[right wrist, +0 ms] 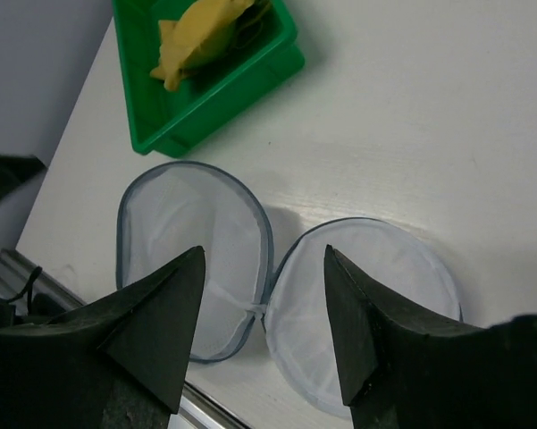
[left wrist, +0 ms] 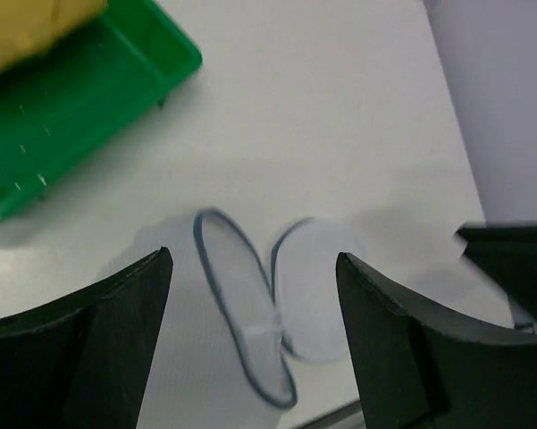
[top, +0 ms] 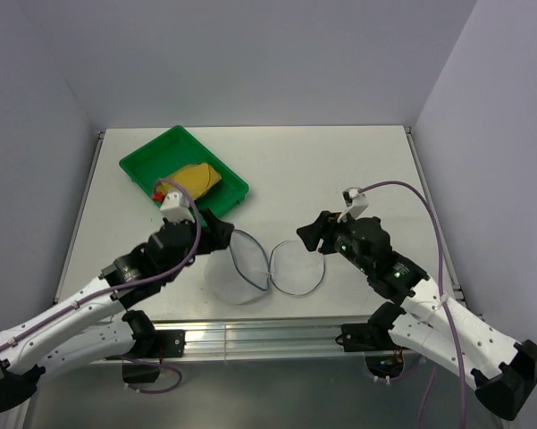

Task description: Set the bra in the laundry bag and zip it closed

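The laundry bag is found unzipped on the table, low in the middle of the top view. It's flopped open like a clamshell, two round mesh halves laid side by side and joined at one spot on the rims. The bra isn't in it yet: it's bunched up in the green tray at the upper left, apart from the bag. The left claw is held spread wide over the bag's left half, with nothing pinched. Same deal on the other side: the right claw is spread too, empty, held above the bag's right half. From the top, the bag is flanked by both claws.
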You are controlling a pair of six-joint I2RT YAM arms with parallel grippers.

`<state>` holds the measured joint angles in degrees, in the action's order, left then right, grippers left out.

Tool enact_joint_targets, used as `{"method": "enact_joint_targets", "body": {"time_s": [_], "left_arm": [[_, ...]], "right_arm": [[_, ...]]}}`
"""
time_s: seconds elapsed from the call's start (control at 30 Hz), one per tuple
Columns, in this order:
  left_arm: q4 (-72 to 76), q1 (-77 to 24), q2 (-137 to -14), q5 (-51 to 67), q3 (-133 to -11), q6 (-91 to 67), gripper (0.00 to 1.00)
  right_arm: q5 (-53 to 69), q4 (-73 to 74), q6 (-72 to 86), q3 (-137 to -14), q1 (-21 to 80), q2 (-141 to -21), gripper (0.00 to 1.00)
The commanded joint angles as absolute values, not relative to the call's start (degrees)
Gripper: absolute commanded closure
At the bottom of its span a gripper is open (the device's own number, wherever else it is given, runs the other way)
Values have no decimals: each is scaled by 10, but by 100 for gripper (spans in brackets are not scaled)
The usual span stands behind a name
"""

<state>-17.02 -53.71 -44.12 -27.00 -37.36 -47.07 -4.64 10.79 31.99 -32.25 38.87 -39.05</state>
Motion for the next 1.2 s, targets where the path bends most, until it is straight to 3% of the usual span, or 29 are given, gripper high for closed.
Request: {"method": "enact_joint_targets", "body": {"time_s": [0.0, 0.13, 0.27, 0.57, 0.97, 1.17], "left_arm": [[-183, -474, -511, -277, -487, -404, 20], [-121, -347, -578, -174, -506, -402, 26], [-55, -221, -633, -121, -492, -450, 24], [62, -67, -752, -12, -448, -542, 23], [60, -61, -885, -5, -501, -518, 27], [81, -61, -930, 7, -502, -522, 36]], "right_arm": [[-47, 65, 322, -327, 414, -410, 38], [-57, 68, 313, -320, 426, -405, 41], [-48, 72, 306, -308, 427, -390, 41], [-22, 62, 302, -288, 429, -378, 41], [-11, 60, 304, -285, 431, -375, 42], [-10, 55, 306, -288, 432, -387, 42]]}}
